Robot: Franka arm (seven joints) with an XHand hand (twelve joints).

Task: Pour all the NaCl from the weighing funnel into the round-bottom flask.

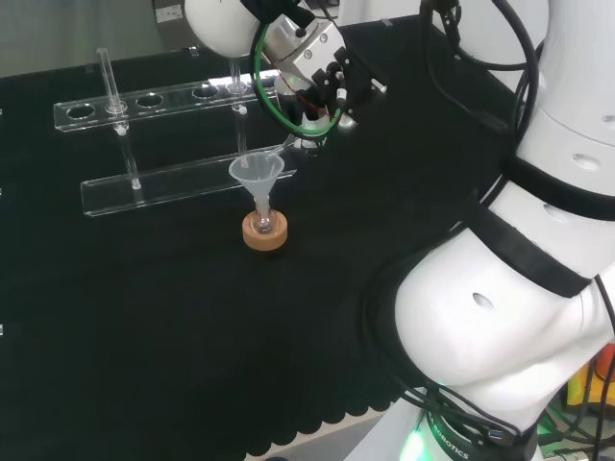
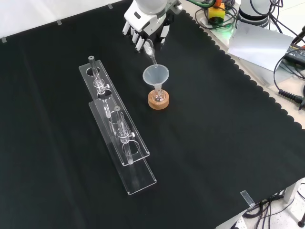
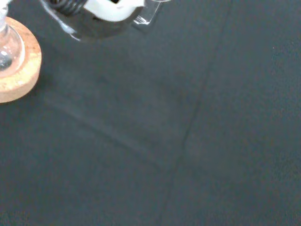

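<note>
The robot's hand [image 2: 145, 29] hangs over the far side of the black-clothed tabletop [image 2: 214, 143], its fingers curled down around the upper end of the clear weighing funnel [image 2: 151, 53]. That slim vessel is tilted steeply, its lower tip reaching to the rim of a wide plastic funnel [image 2: 155, 75]. The plastic funnel sits upright in the neck of the small round-bottom flask [image 2: 157, 96], which rests on a cork ring [image 2: 158, 100] near the middle of the cloth.

The pour appears to be under way: the weighing funnel is raised, tipped and lined up with the receiving funnel. Whether salt is flowing, how much has reached the flask, or how much clings inside the weighing funnel cannot be told, since the glassware is clear and small. What is left, on this evidence, is to finish emptying the weighing funnel.

To the left in the front view, well apart from the flask, stands a clear acrylic rack [image 2: 119, 138] carrying no tubes, untouched.
</note>
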